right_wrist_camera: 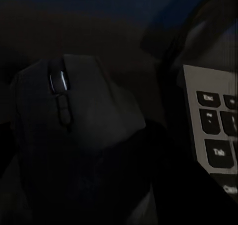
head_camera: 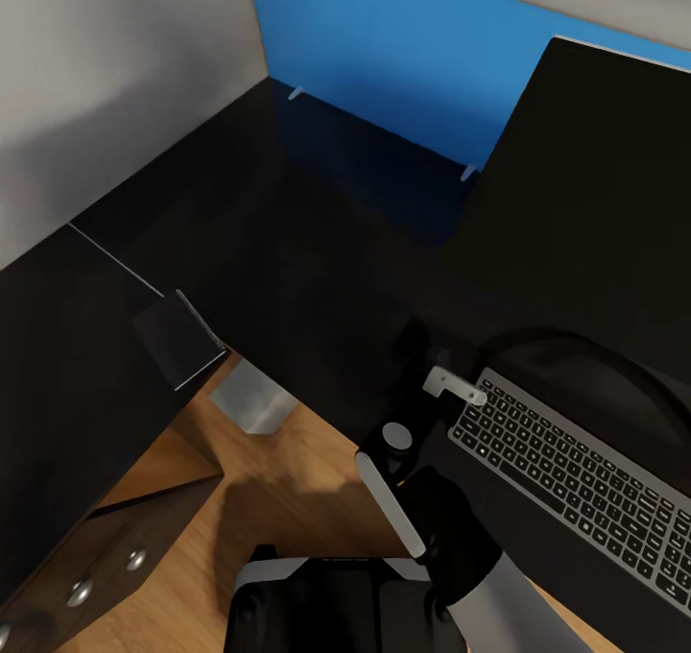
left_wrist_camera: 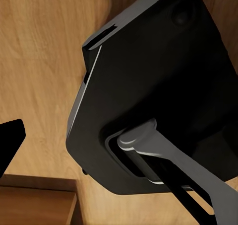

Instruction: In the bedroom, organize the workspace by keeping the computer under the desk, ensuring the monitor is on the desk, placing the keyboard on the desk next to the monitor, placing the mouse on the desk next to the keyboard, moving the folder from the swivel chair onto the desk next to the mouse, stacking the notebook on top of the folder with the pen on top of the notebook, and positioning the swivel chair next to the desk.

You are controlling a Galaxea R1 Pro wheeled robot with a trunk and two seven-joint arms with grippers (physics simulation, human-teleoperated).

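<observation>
My right gripper [head_camera: 429,365] is around the mouse [right_wrist_camera: 74,111]; whether it's clamped, I can't tell. Letting go early could leave the mouse against the keyboard [head_camera: 576,480].

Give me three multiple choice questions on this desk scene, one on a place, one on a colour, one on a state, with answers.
1. The slim grey keyboard lies: A on the wood floor; B on the glossy black desk; C on a chair.
2. The long wall panel is: A red; B green; C blue.
3. The screen of the large flat monitor is: A dark; B showing a picture; C cracked.
B, it rests on the desk before the monitor; C, it is bright blue; A, it is plain black.
</observation>
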